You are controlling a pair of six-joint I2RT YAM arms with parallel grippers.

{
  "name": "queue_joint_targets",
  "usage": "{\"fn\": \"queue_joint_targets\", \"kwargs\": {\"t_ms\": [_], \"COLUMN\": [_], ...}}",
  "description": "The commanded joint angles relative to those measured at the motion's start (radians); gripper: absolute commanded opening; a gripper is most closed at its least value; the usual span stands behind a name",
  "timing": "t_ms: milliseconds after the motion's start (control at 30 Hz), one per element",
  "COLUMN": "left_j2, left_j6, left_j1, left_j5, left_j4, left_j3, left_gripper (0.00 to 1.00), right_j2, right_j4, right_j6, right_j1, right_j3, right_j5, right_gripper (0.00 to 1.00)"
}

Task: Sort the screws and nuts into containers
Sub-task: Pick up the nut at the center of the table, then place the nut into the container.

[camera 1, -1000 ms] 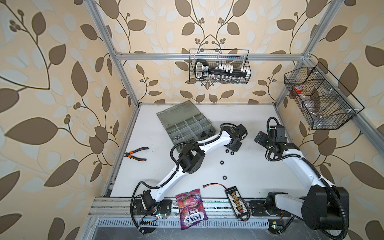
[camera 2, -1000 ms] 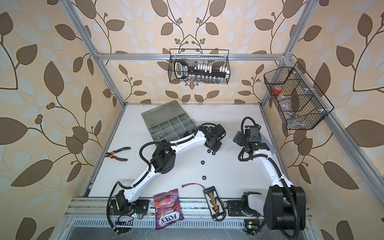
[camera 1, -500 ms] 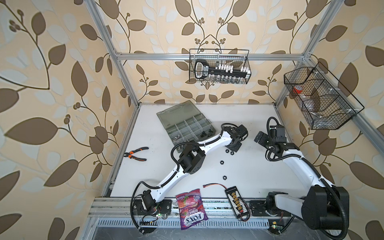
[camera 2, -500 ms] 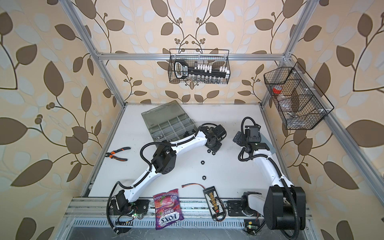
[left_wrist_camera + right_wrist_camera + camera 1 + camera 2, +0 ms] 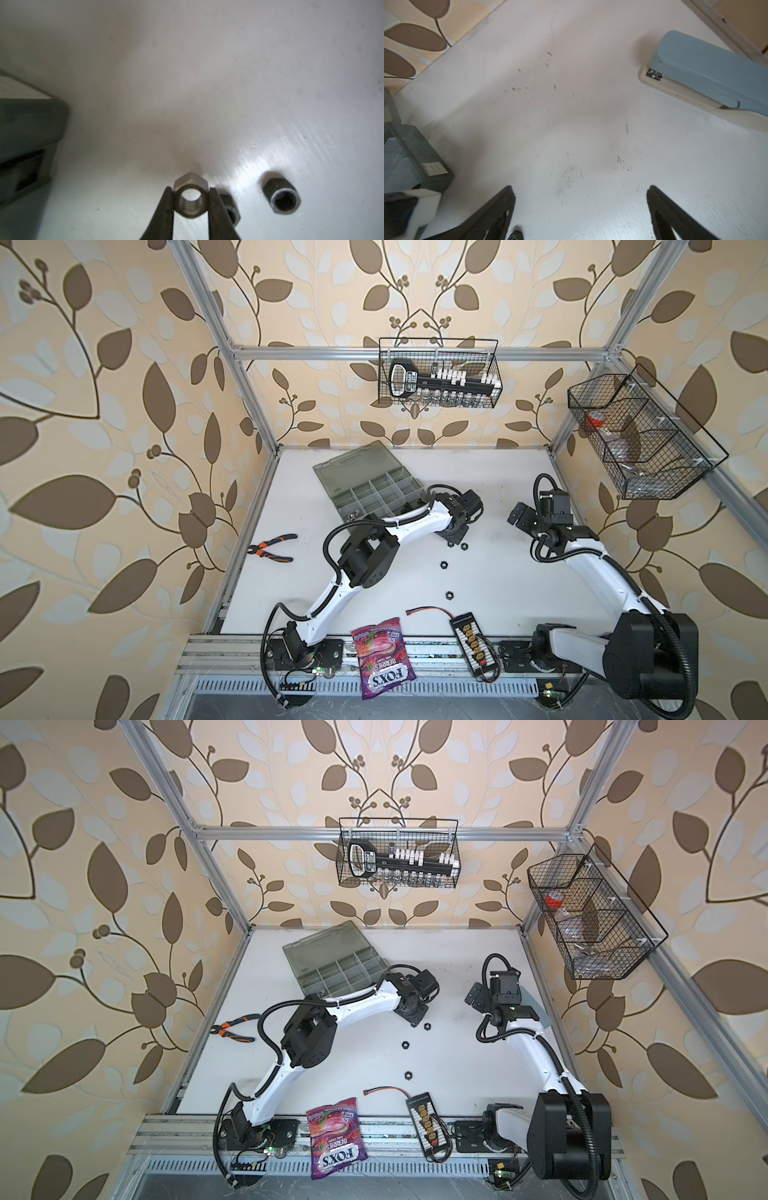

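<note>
- Left gripper (image 5: 191, 190) pinches a silver nut (image 5: 190, 200) by its flats, just beside the case (image 5: 31, 128): the pick-up step, by the look of it.
- Next move likely calls for lifting clear and carrying it over the case's nut compartment.
- Right gripper (image 5: 580, 188) is spread wide and empty, farther from the case.
- Black nuts (image 5: 283, 197) lie loose past the held one; one is half hidden behind the gripper.
- Case contents are too small to read; no screws made out.

Arms (image 5: 419, 522): white links are joined by black blocks.
Cables (image 5: 326, 545): black ribbed hoses are looped alongside.
Fingers (image 5: 488, 218): dark, tapered.
</note>
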State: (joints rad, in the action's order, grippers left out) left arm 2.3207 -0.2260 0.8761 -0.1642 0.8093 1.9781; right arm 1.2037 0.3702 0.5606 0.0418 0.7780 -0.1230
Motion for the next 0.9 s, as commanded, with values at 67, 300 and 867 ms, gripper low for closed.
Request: {"fn": "queue_joint_targets", "kwargs": {"t_ms": [67,300,867], "left_j2": [-0.246,-0.462,-0.723], "left_j6": [-0.062,-0.097,-0.108], "left_j1": [-0.080,-0.197,-0.548], "left_j5": [-0.056,-0.073,-0.051], "left_j4": [-0.070,-0.122,-0.150], "left_j3": [-0.149,-0.353,-0.659], "left_gripper": [0.15,0.15,0.15], "right_j2": [-0.016,-0.013,-0.037], "right_j4": [-0.007,-0.012,-0.036], "right_j6": [0.002,0.002,-0.005], "right_j1": [0.005,0.005,0.003], "right_j3": [-0.005,-0.006,-0.023], "right_j5": [0.016,0.031,0.076], "right_gripper": [1.00,1.00,0.99]}}
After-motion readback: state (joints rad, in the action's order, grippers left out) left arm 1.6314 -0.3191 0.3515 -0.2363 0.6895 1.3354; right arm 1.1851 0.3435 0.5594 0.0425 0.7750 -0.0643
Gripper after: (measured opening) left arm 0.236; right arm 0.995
